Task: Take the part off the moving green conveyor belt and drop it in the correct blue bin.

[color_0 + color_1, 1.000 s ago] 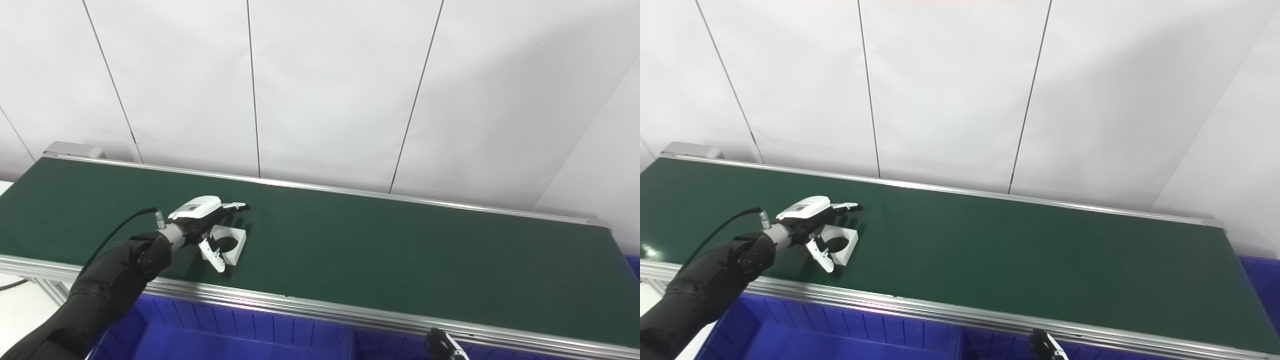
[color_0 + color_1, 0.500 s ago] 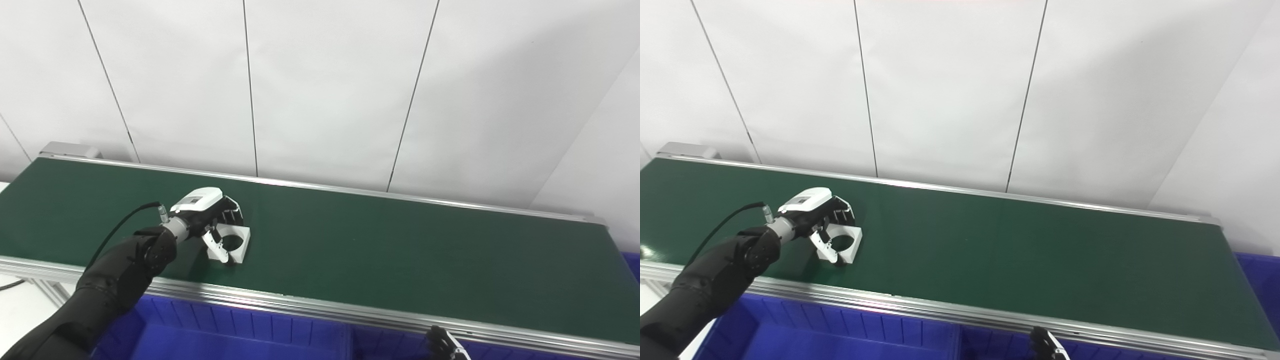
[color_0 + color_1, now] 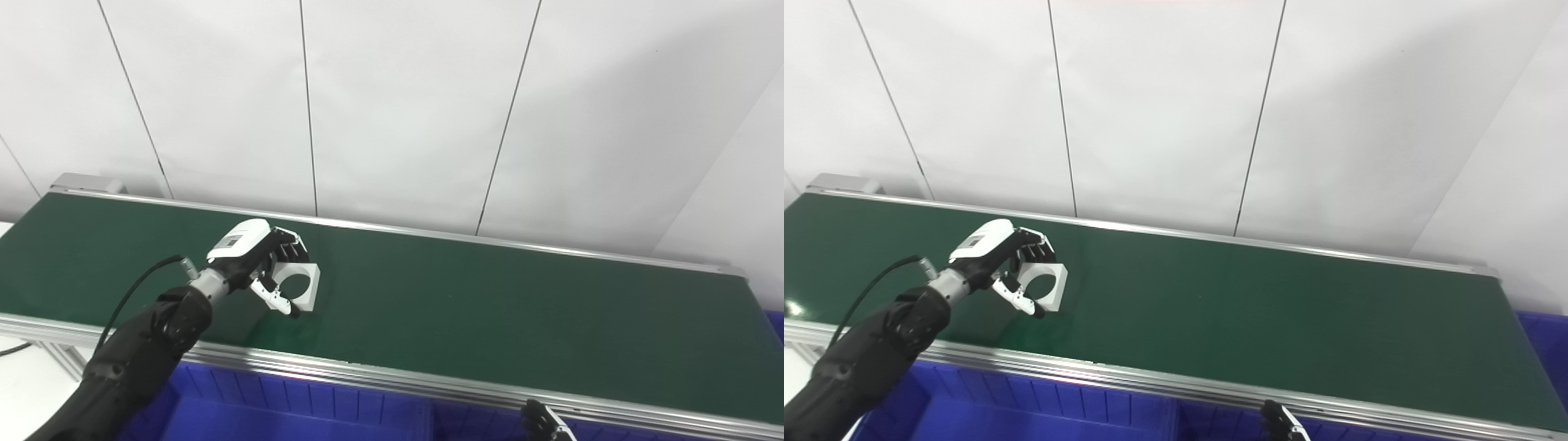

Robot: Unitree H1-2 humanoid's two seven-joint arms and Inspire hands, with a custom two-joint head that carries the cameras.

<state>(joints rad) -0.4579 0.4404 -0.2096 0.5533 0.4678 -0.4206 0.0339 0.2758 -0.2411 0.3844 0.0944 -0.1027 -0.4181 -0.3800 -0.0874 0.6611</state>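
The left robot hand [image 3: 260,260] is gripping the part [image 3: 299,285], a white square block with a round hole, fingers [image 3: 290,244] curling over its top edge and thumb [image 3: 278,300] pressing its near side. The part is tilting above the left end of the green belt [image 3: 465,306]. Only the fingertips of the right robot hand [image 3: 545,424] are showing at the bottom edge; whether they are parted is unclear. Blue bins [image 3: 294,413] are sitting below the belt's near rail.

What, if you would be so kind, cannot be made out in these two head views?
- Right hand: cut off by the bottom edge in both views; open or shut is unclear.
- Blue plastic bins: the conveyor's aluminium rail and the bottom edge hide their contents.
- White square part with a round hole: the left hand covers its near side.
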